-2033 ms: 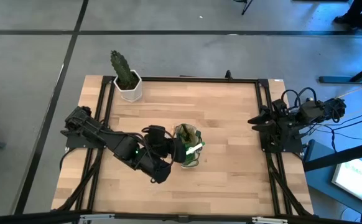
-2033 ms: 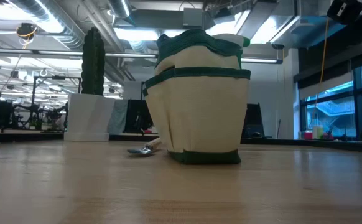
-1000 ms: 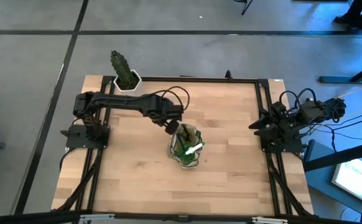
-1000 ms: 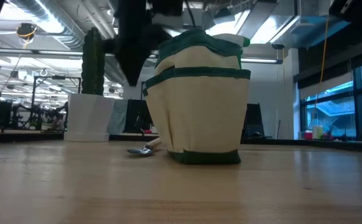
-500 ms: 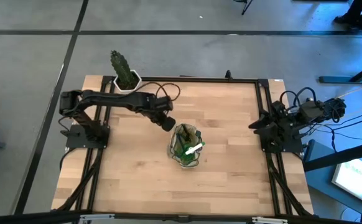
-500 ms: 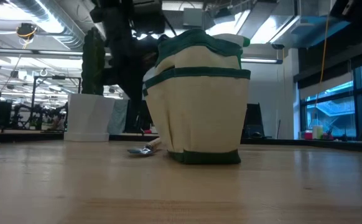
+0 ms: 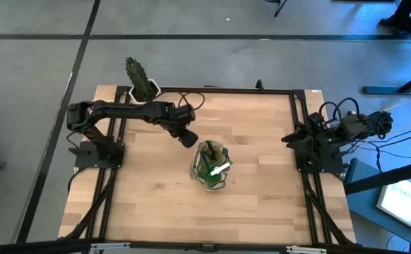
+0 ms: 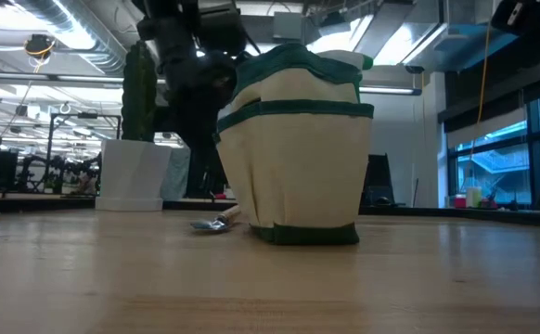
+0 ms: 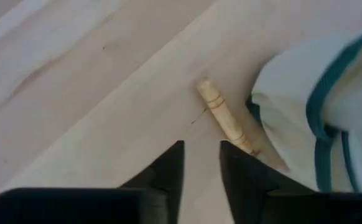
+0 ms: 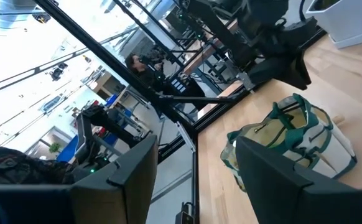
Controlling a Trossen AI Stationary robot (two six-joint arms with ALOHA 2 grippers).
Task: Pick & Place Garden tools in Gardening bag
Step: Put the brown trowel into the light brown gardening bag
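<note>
Since half a second ago the left gripper has barely shifted; two seconds ago that arm was held high beside the gardening bag, and it now reaches in from the far left corner. Fingers sit close together with a narrow gap, nothing between them.

Just ahead of the fingertips in the left wrist view: a wooden handle lying flat on the table, just beside the bag. Which tool it belongs to, cannot tell. Low view shows a metal tool head on the tabletop at the bag's base, on the side toward the gripper.

Bag stands upright near table centre, mouth open, right beside the gripper. A green spray bottle with white nozzle pokes out of the top. Other contents not readable.

Cactus in white pot at the far left table edge, well behind the gripper.

Right gripper parked at the right table edge, well apart from the bag, fingers part open and empty.
</note>
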